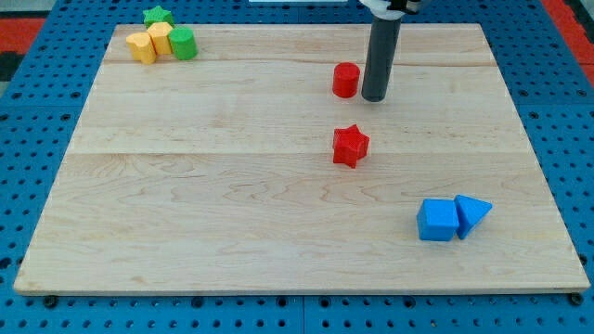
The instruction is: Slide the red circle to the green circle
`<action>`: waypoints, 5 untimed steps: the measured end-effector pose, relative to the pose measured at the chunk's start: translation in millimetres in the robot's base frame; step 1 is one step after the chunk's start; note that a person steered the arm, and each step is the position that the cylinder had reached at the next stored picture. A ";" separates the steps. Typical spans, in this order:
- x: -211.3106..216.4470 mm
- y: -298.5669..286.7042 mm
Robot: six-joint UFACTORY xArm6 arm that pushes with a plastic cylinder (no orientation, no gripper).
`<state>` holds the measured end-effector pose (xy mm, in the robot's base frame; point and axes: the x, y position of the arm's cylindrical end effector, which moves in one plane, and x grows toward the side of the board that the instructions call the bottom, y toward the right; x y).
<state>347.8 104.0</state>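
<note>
tip (374, 96) just R of red circle (345, 81)

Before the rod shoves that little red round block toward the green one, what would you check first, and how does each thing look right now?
1. My tip sits on the far side of the red circle from the target: ok, it is just to the view's right.
2. Tip touching the red circle: cannot tell, they look very close.
3. Path toward the green circle at the view's top left: ok, bare board.
4. Red star out of the way: ok, it lies below.
5. Room beside the green circle: not ok on its left, where the yellow blocks and green star crowd it.
</note>
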 end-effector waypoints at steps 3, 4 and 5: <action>-16.1 31.0; -16.1 29.1; -16.1 -5.7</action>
<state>331.7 98.2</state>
